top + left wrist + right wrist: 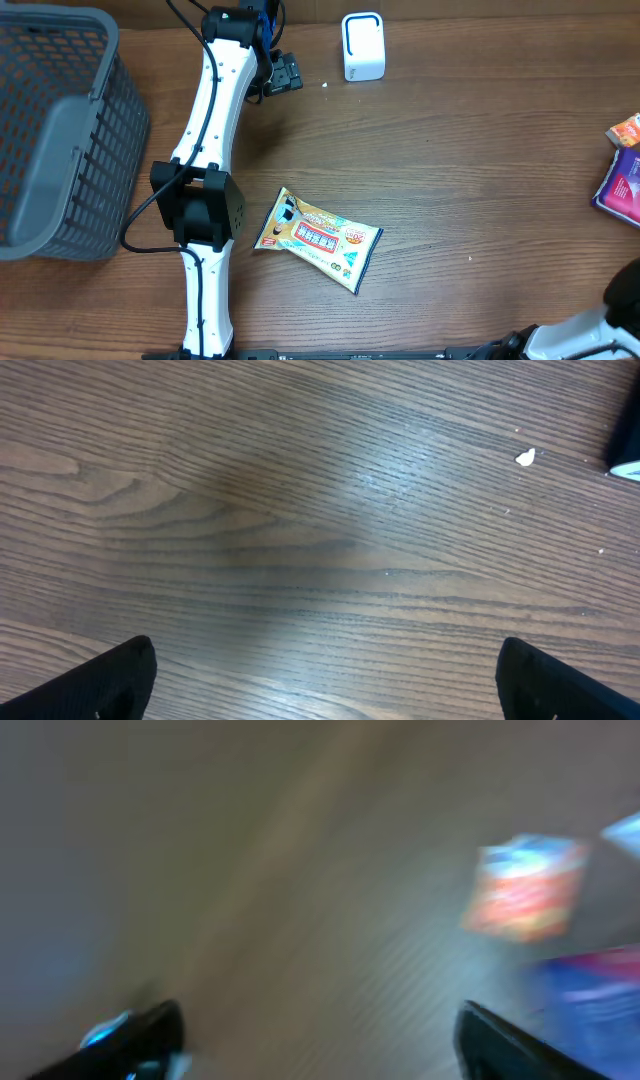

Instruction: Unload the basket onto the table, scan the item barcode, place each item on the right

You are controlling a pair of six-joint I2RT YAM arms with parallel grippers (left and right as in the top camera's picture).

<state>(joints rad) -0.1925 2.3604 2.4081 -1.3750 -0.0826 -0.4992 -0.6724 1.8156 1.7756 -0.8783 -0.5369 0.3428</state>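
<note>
Snack packet [318, 240], flat on table [480, 150].
Left gripper [322, 652], right gripper [318, 1025]: both spread wide, empty; right wrist view blurred.

We look straight down on the whole table [480, 170] from overhead. Our left wrist view sits close above its upper-centre wood, sharing the white crumb [325, 84]; our right wrist view is blurred.
</note>
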